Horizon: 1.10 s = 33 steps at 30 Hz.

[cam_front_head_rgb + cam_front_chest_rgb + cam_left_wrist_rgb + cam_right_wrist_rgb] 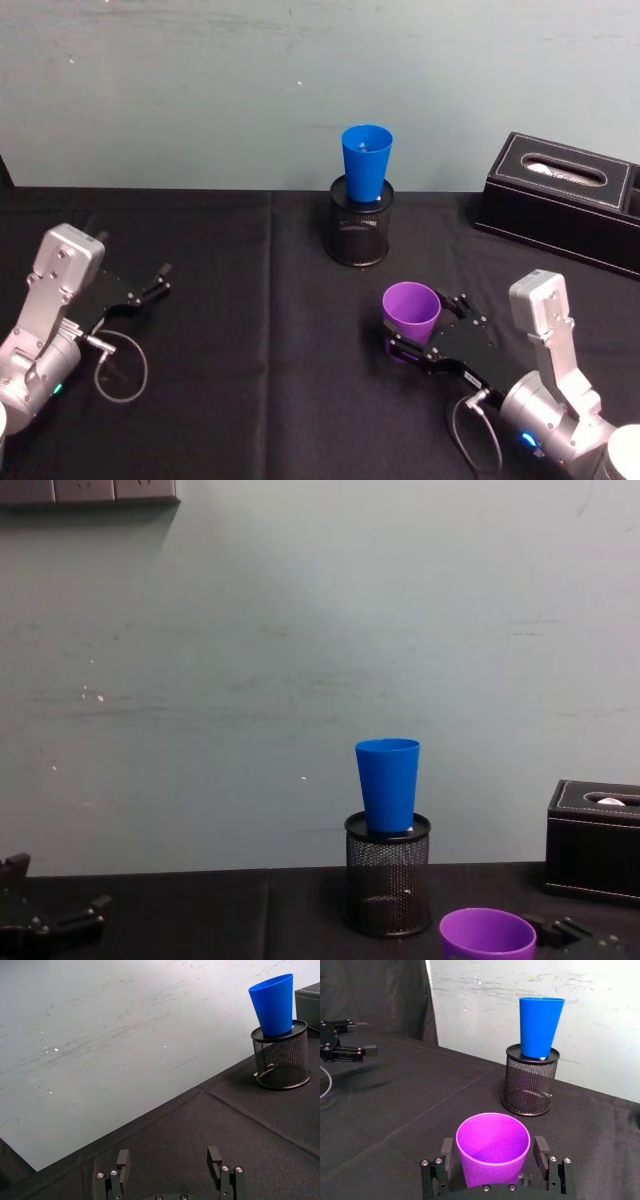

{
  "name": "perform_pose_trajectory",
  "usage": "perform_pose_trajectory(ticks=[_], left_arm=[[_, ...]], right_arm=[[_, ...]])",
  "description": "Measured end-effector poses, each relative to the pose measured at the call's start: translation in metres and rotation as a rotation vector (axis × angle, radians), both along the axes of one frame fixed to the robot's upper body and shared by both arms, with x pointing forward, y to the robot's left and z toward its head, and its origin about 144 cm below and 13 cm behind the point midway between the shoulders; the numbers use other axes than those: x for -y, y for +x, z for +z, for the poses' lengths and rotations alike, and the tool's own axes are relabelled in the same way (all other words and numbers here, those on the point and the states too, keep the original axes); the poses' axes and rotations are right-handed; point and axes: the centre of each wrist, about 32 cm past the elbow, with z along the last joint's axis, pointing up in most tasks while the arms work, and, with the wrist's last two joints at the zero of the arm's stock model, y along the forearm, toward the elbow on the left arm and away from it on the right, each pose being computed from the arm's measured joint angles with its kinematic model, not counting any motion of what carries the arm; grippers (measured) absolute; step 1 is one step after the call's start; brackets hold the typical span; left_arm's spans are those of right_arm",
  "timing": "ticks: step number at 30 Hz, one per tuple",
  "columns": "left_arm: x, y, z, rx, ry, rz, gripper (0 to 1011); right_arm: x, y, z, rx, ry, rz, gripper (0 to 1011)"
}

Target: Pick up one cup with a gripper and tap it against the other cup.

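Grasping step: the right tool [493, 1154] brackets the purple cup [493, 1135] without pinching it; lift and tap are not yet begun.
Right tool: its jaws are spread wide, one on each side of the cup's wall. In the right wrist view there looks to be a thin dark gap on either side.
Purple cup: it sits mouth up, low at the right front of the black counter [230, 400], centred between the jaws and close to the tool's palm.
Blue cup [366, 160]: it stands mouth up on the top of a black mesh pen holder [360, 235] near the back wall. It is ahead of the purple cup, a little to its left and well apart from it.
Next move, as judged: close squarely on the tapered wall, firmly enough that the smooth plastic does not slide out. Then raise the cup and carry it forward, high enough to meet the blue wall above the holder's rim.
Risk, as judged: the blue cup sits high on the holder, so a hard knock could tip it; a light touch should serve.
Left tool [158, 280]: it is parked over the counter's left side, jaws spread and holding nothing, well clear of both cups.
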Motion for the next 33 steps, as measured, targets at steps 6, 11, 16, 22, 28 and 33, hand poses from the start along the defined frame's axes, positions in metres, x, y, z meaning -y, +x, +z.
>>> perform_pose_trajectory(ticks=[6, 11, 16, 22, 28, 33], left_arm=[[0.0, 0.0, 0.0, 0.0, 0.0, 0.0, 1011], [0.0, 0.0, 0.0, 0.0, 0.0, 0.0, 1011], [0.0, 0.0, 0.0, 0.0, 0.0, 0.0, 1012], [0.0, 0.0, 0.0, 0.0, 0.0, 0.0, 1011], [0.0, 0.0, 0.0, 0.0, 0.0, 0.0, 1011], [0.0, 0.0, 0.0, 0.0, 0.0, 0.0, 1012]], right_arm=[[-0.002, 0.007, 0.0, 0.001, 0.003, 0.009, 1003], [-0.003, 0.009, -0.001, 0.0, 0.002, 0.015, 1003], [-0.004, 0.011, -0.003, -0.002, 0.0, 0.023, 1003], [-0.004, 0.014, -0.003, 0.002, -0.001, 0.031, 1003], [-0.004, 0.013, -0.004, 0.001, -0.001, 0.031, 1003], [-0.004, 0.013, -0.004, 0.001, -0.001, 0.031, 1003]])
